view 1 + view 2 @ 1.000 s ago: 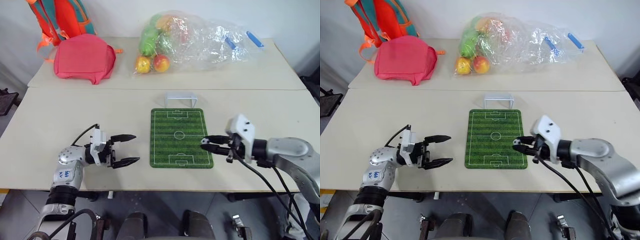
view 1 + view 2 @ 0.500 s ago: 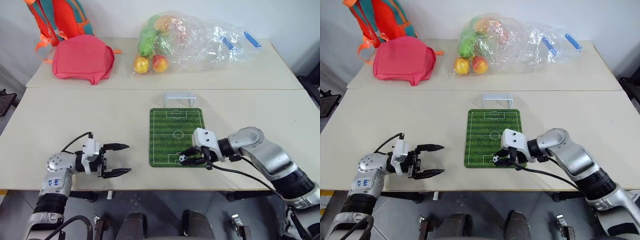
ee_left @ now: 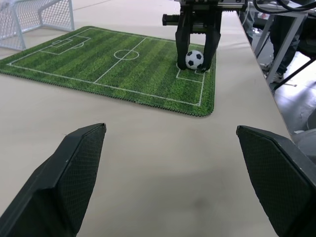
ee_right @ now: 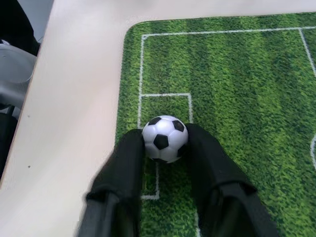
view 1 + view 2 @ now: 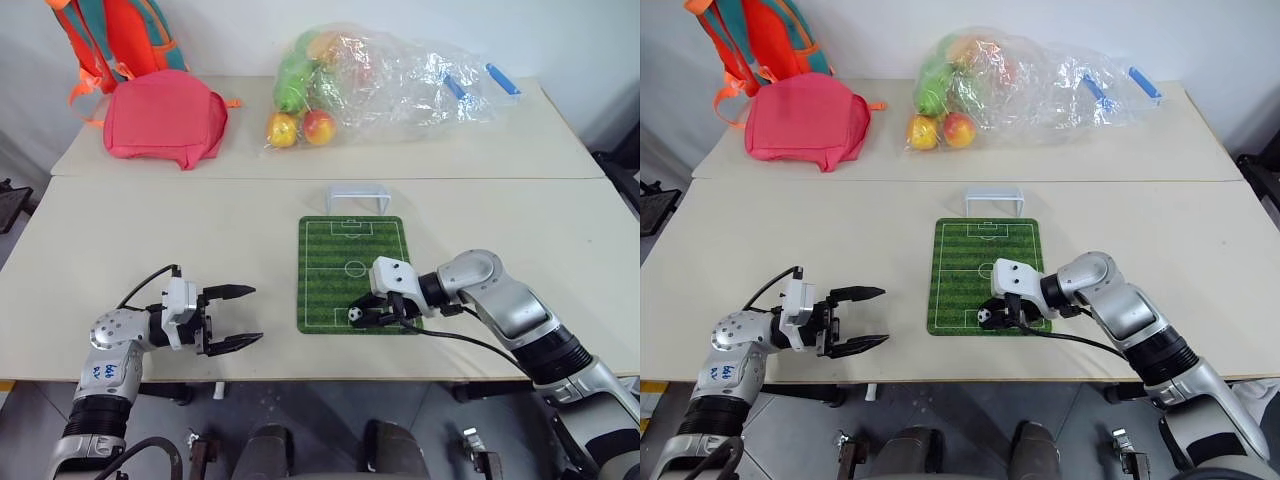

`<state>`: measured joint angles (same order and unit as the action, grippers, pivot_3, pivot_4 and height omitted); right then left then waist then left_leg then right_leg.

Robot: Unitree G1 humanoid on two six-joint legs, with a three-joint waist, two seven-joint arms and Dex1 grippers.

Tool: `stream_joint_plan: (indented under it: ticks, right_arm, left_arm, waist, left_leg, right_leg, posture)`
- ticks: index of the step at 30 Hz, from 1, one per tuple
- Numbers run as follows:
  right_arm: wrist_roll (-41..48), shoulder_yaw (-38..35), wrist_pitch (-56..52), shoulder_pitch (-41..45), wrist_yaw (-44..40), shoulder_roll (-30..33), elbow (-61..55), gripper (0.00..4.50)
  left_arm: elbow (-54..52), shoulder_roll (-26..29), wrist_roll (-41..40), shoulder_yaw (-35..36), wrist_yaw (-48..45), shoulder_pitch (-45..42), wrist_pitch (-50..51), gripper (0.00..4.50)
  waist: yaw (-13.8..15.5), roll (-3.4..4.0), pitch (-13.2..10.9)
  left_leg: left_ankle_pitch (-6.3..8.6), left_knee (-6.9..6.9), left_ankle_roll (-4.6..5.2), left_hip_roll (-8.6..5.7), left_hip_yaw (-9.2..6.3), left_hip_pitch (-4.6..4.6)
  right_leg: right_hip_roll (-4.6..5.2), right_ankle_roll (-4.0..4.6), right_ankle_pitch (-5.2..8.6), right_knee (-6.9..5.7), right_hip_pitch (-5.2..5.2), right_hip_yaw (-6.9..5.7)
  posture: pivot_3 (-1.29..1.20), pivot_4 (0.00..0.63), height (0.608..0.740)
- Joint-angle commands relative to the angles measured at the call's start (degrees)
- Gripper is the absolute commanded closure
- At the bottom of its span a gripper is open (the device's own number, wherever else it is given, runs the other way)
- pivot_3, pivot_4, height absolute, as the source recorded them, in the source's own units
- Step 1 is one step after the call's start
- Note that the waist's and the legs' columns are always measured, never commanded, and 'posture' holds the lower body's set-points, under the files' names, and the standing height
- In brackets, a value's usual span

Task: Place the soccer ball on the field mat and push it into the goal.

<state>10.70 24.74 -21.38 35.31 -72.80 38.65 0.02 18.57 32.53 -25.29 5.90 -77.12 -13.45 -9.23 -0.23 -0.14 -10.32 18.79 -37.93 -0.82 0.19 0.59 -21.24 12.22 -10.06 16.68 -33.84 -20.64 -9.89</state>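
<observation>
The tiny black-and-white soccer ball [image 4: 164, 138] is sitting on the near end of the green striped field mat [image 5: 352, 270], apparently still touched by the right pincer [image 5: 366, 313]. Opening unevenly could nudge it sideways, away from the far white netted goal [image 5: 359, 197]. The left pincer [image 5: 245, 315] is hanging apart, empty.

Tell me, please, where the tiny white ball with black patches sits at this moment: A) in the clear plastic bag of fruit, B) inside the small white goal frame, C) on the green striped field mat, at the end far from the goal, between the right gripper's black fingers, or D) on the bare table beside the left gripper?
C: the soccer ball rests on the field mat between the right gripper fingers, opposite the goal.
</observation>
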Motion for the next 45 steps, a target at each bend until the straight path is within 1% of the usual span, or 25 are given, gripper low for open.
stream_joint_plan:
  ticks: [1, 2, 13, 18, 21, 24, 27, 30, 31, 34, 35, 40, 45]
  right_arm:
    - [-0.5, -1.1, 0.9, -0.5, -0.5, 0.0, -0.5, 1.74]
    - [-0.5, -1.3, 1.1, -0.5, -0.6, 0.1, -0.7, 1.44]
    - [0.4, -3.9, 0.2, 1.3, -0.2, 0.2, -2.2, 1.44]
    - [2.7, -6.4, -3.9, 0.2, -1.2, 2.8, -9.4, 1.44]
    - [5.4, -8.5, -7.8, -2.0, -1.5, 5.6, -16.7, 1.44]
    - [7.4, -9.9, -11.6, -3.1, 0.8, 5.7, -22.0, 1.44]
    - [9.7, -12.0, -14.9, -4.3, 7.0, 2.0, -26.6, 2.04]
    - [11.8, -12.0, -18.8, -6.5, 10.0, 0.7, -30.4, 3.05]
    - [12.0, -11.5, -19.4, -7.9, 10.5, 0.7, -31.2, 3.43]
    - [11.7, -10.2, -18.9, -11.8, 11.7, 1.1, -31.4, 4.40]
    - [11.6, -10.1, -18.5, -12.7, 11.9, 1.1, -30.6, 4.48]
    - [10.2, -9.7, -15.5, -15.5, 11.8, 1.9, -26.4, 4.48]
    - [7.1, -8.9, -10.4, -14.9, 10.7, 2.3, -19.1, 4.48]
  left_arm:
    - [-1.2, 0.0, -0.7, 0.9, 0.3, -0.2, -0.5, 0.00]
    - [-1.0, -0.1, -0.7, 0.8, 0.5, -0.5, -0.5, 0.00]
    - [1.5, -1.6, 0.0, 0.2, 0.8, -3.3, -1.3, 0.00]
    - [3.5, -2.4, 0.3, 0.0, 0.5, -5.0, -2.1, 0.00]
    - [4.4, -2.6, 0.5, 0.1, 0.5, -5.6, -2.6, 0.00]
    - [5.2, -2.8, 0.6, 0.1, 0.4, -6.0, -3.1, 0.00]
    - [5.6, -3.0, 0.6, 0.1, 0.4, -6.1, -3.4, 0.00]
    - [5.7, -3.2, 0.6, 0.1, 0.3, -6.1, -3.6, 0.00]
    - [5.7, -3.2, 0.5, 0.1, 0.3, -6.1, -3.7, 0.00]
    - [5.6, -3.1, 0.4, 0.3, 0.1, -6.0, -3.8, 0.00]
    - [5.5, -2.9, 0.3, 0.3, 0.0, -5.8, -3.7, 0.00]
    - [4.9, -2.5, 0.2, 0.7, 0.0, -5.1, -3.5, 0.00]
    - [4.3, -1.9, 0.0, 1.0, 0.0, -4.4, -3.2, 0.00]
  waist:
    - [0.0, 0.00, 0.0]
    - [0.0, 0.00, 0.0]
    - [0.0, 0.00, 0.0]
    - [0.0, 0.00, 0.0]
    - [0.2, 0.00, 0.0]
    - [0.2, -0.01, 0.0]
    - [0.0, -0.01, 0.0]
    - [0.1, -0.01, 0.0]
    - [0.1, -0.01, 0.0]
    - [0.4, -0.04, 0.0]
    - [0.4, -0.04, 0.0]
    - [0.0, -0.04, 0.0]
    - [0.1, -0.04, 0.0]
  left_leg:
    - [0.00, -0.01, 0.00, 0.00, 0.00, 0.00]
    - [0.00, -0.01, 0.00, 0.00, 0.00, 0.00]
    - [0.00, -0.03, 0.00, 0.00, 0.02, 0.01]
    - [0.00, -0.03, 0.00, 0.00, 0.01, -0.01]
    - [0.00, -0.03, 0.00, 0.00, 0.01, -0.01]
    - [0.02, -0.03, 0.00, 0.00, 0.00, -0.03]
    - [0.02, -0.04, -0.01, 0.01, 0.01, 0.00]
    - [0.02, -0.04, -0.01, 0.01, -0.01, 0.00]
    - [0.02, -0.04, -0.01, 0.00, 0.00, -0.01]
    - [0.03, -0.04, 0.00, 0.00, -0.04, -0.01]
    - [0.03, -0.04, 0.00, -0.01, -0.03, -0.02]
    - [0.03, -0.07, 0.01, 0.00, 0.01, 0.02]
    - [0.03, -0.07, 0.01, 0.00, 0.03, 0.02]
  right_leg:
    - [0.00, 0.00, 0.00, 0.00, 0.00, 0.00]
    - [0.00, 0.00, 0.00, -0.01, 0.00, 0.00]
    - [0.00, 0.00, 0.00, -0.02, 0.00, 0.02]
    - [0.00, 0.00, 0.00, -0.02, 0.00, 0.01]
    - [0.00, 0.00, 0.00, -0.02, -0.01, 0.01]
    - [0.00, 0.00, 0.00, 0.00, 0.00, 0.01]
    - [0.00, 0.00, 0.00, -0.03, 0.00, 0.02]
    - [0.00, 0.00, 0.00, -0.03, 0.00, 0.02]
    - [0.00, 0.00, 0.00, -0.02, 0.00, 0.02]
    - [0.00, 0.00, 0.00, -0.02, 0.02, 0.00]
    - [0.00, 0.00, 0.00, -0.02, 0.02, 0.00]
    - [-0.01, 0.00, 0.00, -0.03, 0.02, 0.04]
    - [0.00, 0.00, 0.00, -0.03, 0.02, 0.05]
  posture:
    - [0.00, 0.150, 0.740]
    - [0.00, 0.150, 0.740]
    - [0.00, 0.150, 0.740]
    - [0.00, 0.150, 0.740]
    - [0.00, 0.150, 0.740]
    - [0.00, 0.150, 0.740]
    - [0.00, 0.150, 0.740]
    - [0.00, 0.150, 0.740]
    - [0.00, 0.150, 0.740]
    - [0.00, 0.150, 0.740]
    - [0.00, 0.150, 0.740]
    - [0.00, 0.150, 0.740]
    - [0.00, 0.150, 0.740]
